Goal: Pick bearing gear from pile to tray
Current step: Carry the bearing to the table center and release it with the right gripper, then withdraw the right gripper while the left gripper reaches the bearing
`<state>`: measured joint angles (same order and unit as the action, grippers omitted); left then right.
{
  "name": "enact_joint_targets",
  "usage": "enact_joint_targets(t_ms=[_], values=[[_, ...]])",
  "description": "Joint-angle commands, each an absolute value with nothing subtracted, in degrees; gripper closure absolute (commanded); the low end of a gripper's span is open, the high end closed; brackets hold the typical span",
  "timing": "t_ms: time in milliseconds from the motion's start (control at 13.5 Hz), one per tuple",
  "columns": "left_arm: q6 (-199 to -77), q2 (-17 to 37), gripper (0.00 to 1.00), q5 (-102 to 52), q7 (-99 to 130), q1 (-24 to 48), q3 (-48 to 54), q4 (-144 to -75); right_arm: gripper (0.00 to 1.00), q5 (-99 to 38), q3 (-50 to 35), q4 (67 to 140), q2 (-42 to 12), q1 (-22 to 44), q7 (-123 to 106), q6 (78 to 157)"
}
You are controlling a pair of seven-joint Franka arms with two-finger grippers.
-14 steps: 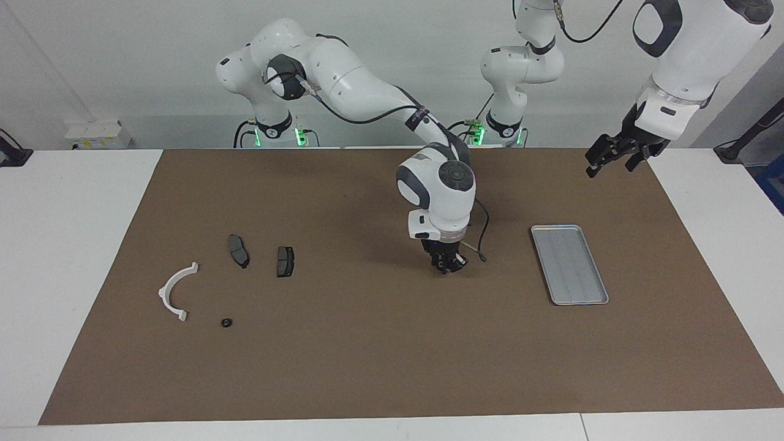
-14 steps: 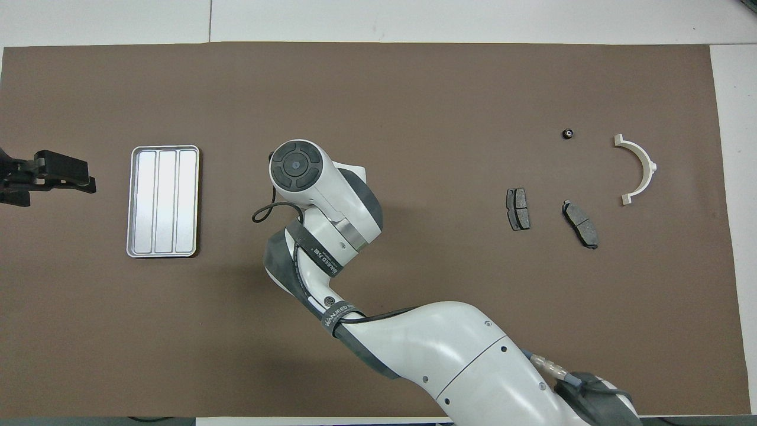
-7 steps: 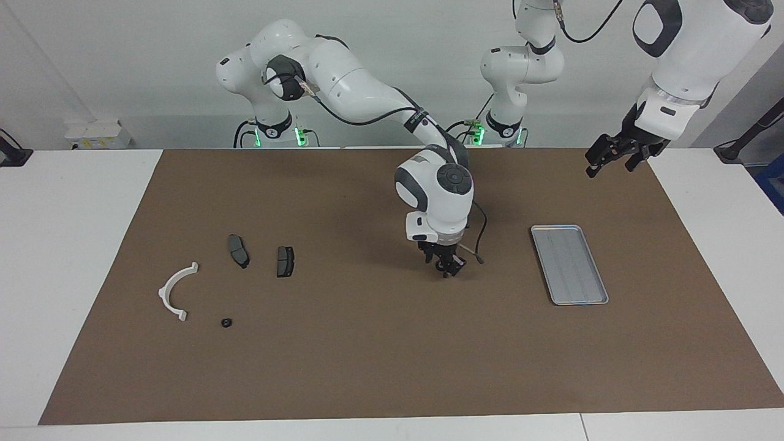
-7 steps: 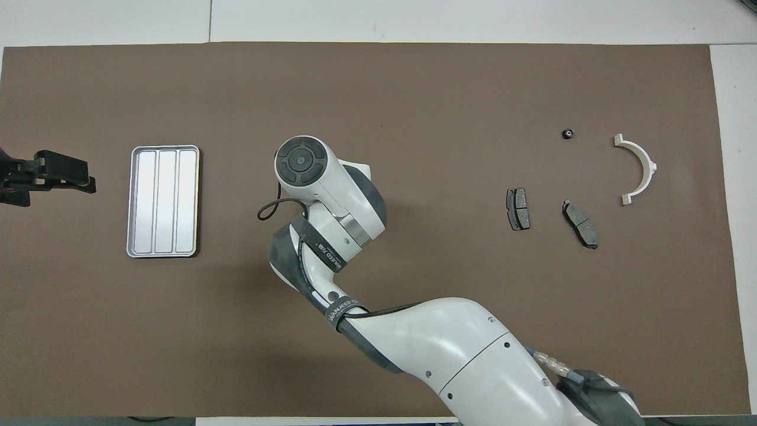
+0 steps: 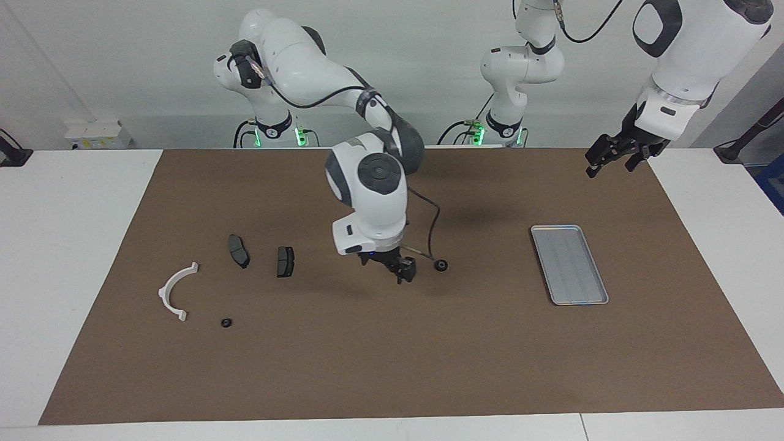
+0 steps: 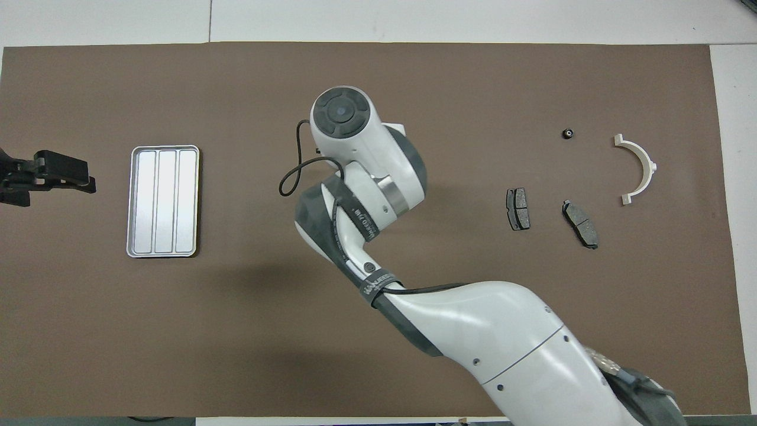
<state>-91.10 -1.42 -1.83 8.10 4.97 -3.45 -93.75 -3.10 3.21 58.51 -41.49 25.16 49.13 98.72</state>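
Observation:
The pile lies toward the right arm's end: a white curved arc (image 5: 174,291) (image 6: 640,167), two dark brake pads (image 5: 239,250) (image 5: 285,261) and a small black ring (image 5: 226,322) (image 6: 568,134). A second black ring (image 5: 440,265) lies alone on the mat mid-table, between the pile and the silver tray (image 5: 568,264) (image 6: 164,201), outside the tray. My right gripper (image 5: 401,273) hangs open and empty well above the mat beside that ring, apart from it. In the overhead view its wrist (image 6: 340,112) hides the gripper and the ring. My left gripper (image 5: 612,160) (image 6: 83,179) waits open in the air.
A brown mat (image 5: 367,367) covers the table, with white table surface (image 5: 61,245) around it. The left gripper hangs over the mat's edge at the left arm's end, on the outer side of the tray.
My right gripper has moved off toward the pile's end of the table. A black ring now lies uncovered on the mat where the gripper stood. The left arm has not moved.

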Motion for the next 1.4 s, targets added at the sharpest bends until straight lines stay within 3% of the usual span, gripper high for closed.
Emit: enact_joint_targets(t_ms=[0,295,739,1182,1330], values=[[-90.2,-2.4,0.00,-1.3,8.0,4.7,-3.3,-94.1,0.00,-3.4,1.8,59.8,-41.0,17.6,31.3,97.7],[-89.8,-2.5,0.00,-1.3,7.7,4.7,-3.3,-94.5,0.00,-2.3,1.7,60.5,-41.9,9.0,11.1,98.5],[-94.8,-1.9,0.00,-1.9,21.0,9.1,-2.4,-97.3,0.00,2.9,1.7,64.0,-44.0,3.5,4.0,102.7],[-105.7,12.1,0.00,-3.4,44.2,22.4,-2.5,-93.6,0.04,3.3,1.7,67.2,-45.2,1.4,3.5,107.3],[-106.6,19.7,0.00,-3.0,47.9,25.6,-2.6,-88.6,0.05,3.2,1.7,67.3,-45.2,1.4,3.6,107.8]])
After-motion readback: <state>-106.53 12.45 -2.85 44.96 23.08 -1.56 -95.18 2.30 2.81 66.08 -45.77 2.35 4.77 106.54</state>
